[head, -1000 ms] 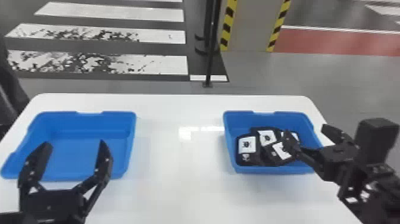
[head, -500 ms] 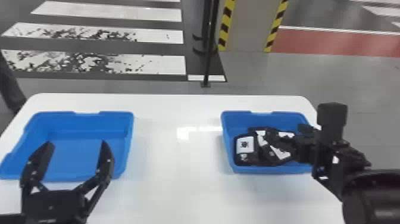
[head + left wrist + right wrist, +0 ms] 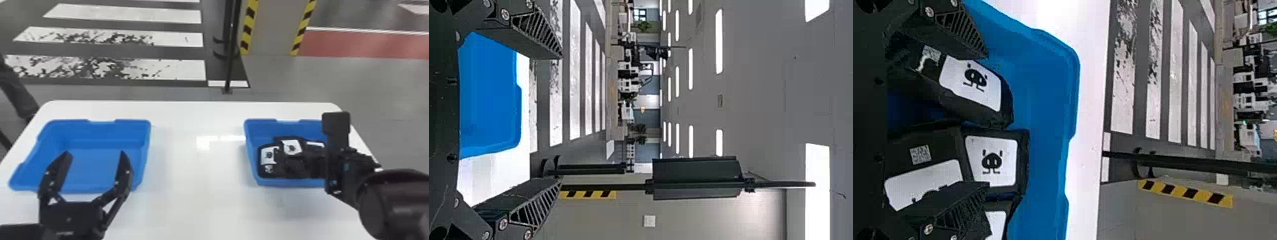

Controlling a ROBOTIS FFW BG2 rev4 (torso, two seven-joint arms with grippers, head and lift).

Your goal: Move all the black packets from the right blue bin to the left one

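right gripper [image 3: 338, 156] is at the right of the frame, at the blue plastic bin with sloped walls [image 3: 261, 127] there. right wrist view has its fingers spread wide over the packets, grasping nothing; can't tell if either finger touches one. black packets with white labels [image 3: 268, 154] are in that bin, at least three, bunched on the bin's left and middle, some overlapping. labels carry a small black cartoon face. leftmost packet in the head view is near the bin's left wall, second one just beside it, third label farther right, partly behind the arm. left gripper [image 3: 95, 153] is at lower left of the frame, fingers well apart and released, in front of the other blue plastic bin [image 3: 143, 137]; left wrist view has the same wide gap between fingers. both bins sit on the white table with rounded corners [image 3: 198, 185], one left, one right, well apart. behind the table, upper middle: thin black upright pole [image 3: 230, 63], yellow-and-black striped edging [image 3: 249, 28] beside it. white-striped crosswalk [image 3: 178, 38] at upper left.
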